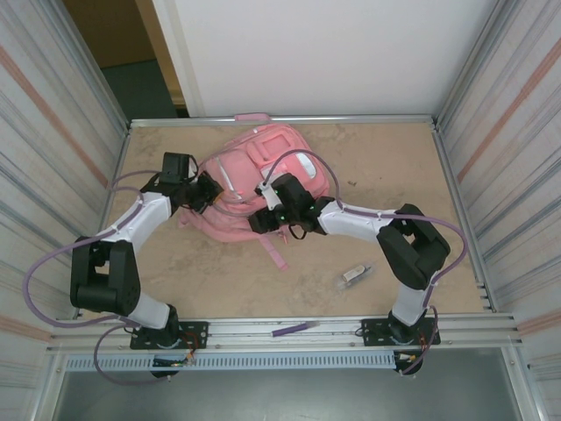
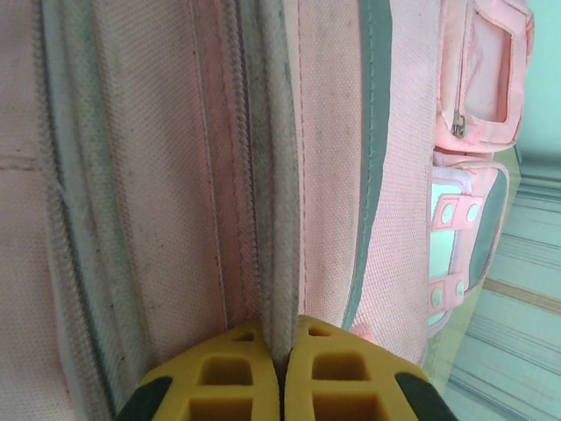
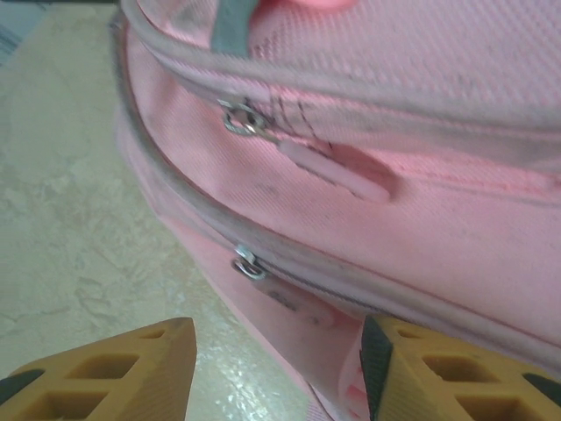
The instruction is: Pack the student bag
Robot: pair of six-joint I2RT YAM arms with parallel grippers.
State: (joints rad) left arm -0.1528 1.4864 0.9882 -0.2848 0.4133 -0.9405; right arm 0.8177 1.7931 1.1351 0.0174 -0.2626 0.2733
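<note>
Where the table (image 1: 386, 167) is seen from above, the bag (image 1: 245, 158) is laid flat in the upper middle of the frame, with a strap trailing toward the lower centre. The left gripper (image 1: 209, 191) is set against the bag's left edge; in the left wrist view its jaws are pressed together on a raised seam (image 2: 273, 219) of the pink fabric. The right gripper (image 1: 263, 219) is placed at the bag's lower edge; in the right wrist view its jaws are spread, and two zipper pulls (image 3: 337, 168) are seen just beyond them, mid-frame.
</note>
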